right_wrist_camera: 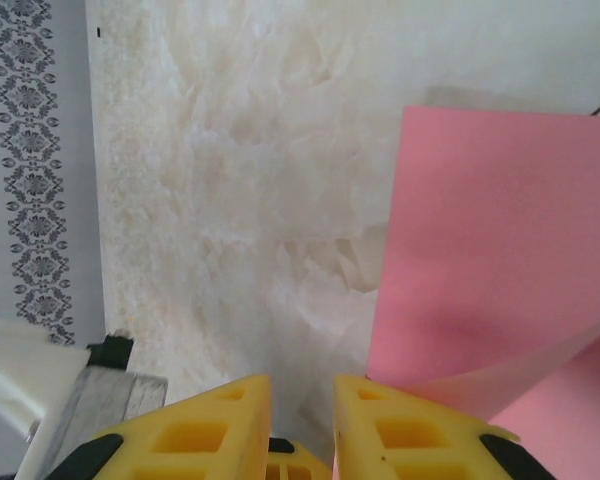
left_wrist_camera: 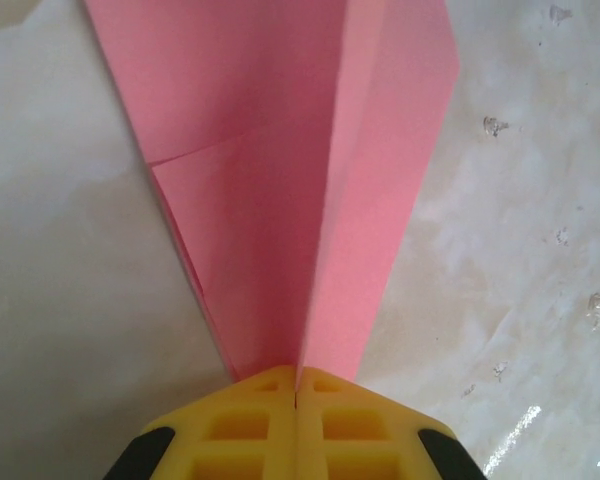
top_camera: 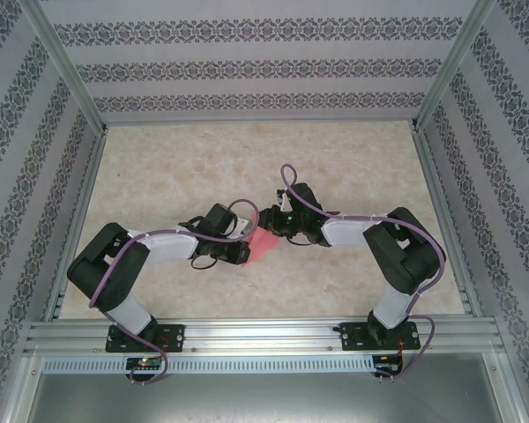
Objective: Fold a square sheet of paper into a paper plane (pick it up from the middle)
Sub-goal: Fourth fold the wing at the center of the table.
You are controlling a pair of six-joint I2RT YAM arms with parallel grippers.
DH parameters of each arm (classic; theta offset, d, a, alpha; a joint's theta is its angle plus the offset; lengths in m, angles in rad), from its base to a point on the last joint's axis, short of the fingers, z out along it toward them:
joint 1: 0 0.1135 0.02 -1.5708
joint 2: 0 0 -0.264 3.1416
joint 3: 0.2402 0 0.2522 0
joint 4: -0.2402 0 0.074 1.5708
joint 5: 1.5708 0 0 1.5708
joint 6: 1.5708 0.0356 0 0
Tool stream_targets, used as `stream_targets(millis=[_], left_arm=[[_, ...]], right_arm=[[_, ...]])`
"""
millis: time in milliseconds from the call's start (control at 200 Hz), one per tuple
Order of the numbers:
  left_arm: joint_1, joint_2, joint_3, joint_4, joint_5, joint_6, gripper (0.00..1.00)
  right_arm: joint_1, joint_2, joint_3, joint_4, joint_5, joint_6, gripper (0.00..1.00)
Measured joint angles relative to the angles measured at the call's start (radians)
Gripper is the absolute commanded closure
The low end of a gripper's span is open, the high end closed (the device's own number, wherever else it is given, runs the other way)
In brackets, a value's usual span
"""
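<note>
The square sheet of paper (left_wrist_camera: 270,150) is pink and creased into a tapering paper plane shape with a centre ridge. Its narrow end sits between the yellow fingers (left_wrist_camera: 245,425) of my left gripper (left_wrist_camera: 297,385), which is shut on it. From above, the paper (top_camera: 264,244) lies on the table between the two grippers, with the left gripper (top_camera: 246,250) at its left end. My right gripper (top_camera: 271,220) is at the paper's far edge. In the right wrist view its jaws (right_wrist_camera: 302,400) stand a little open with nothing between them, and the pink paper (right_wrist_camera: 480,250) lies just to their right.
The marbled table top (top_camera: 247,159) has free room behind and to both sides. Patterned walls and aluminium frame rails (top_camera: 264,333) close the workspace. A grey and white fixture (right_wrist_camera: 70,390) shows at the lower left of the right wrist view.
</note>
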State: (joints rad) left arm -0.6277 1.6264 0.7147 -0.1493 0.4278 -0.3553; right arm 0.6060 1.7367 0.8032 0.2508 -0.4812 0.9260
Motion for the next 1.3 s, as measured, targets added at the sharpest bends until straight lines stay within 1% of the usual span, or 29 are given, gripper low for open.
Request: stream_targets(millis=[255,440,575,799,914,1109,1299], left_arm=[[0.071,0.005,-0.031,0.039,0.095,-0.06,1.0],[0.092,0.021,-0.039,0.064,0.146,-0.093,1.0],[0.103,0.034,-0.039,0.08,0.175,-0.108,1.0],[0.117,0.042,-0.04,0.088,0.2,-0.13,1.0],[0.121,0.042,-0.048,0.104,0.205,-0.15,1.0],[0.125,0.042,-0.061,0.129,0.214,-0.191,1.0],[0.13,0.042,-0.069,0.145,0.221,-0.223,1.0]], right_arm=[[0.001,-0.023,-0.008,-0.007,-0.001,-0.005,0.77],[0.018,-0.02,-0.002,-0.012,-0.018,-0.011,0.77],[0.037,0.015,0.028,-0.011,-0.026,-0.012,0.78],[0.04,0.062,0.049,-0.004,-0.026,-0.011,0.77],[0.039,0.061,0.05,-0.001,-0.026,-0.011,0.77],[0.031,0.046,0.042,-0.003,-0.026,-0.011,0.8],[0.028,0.05,0.043,0.014,-0.037,-0.011,0.8]])
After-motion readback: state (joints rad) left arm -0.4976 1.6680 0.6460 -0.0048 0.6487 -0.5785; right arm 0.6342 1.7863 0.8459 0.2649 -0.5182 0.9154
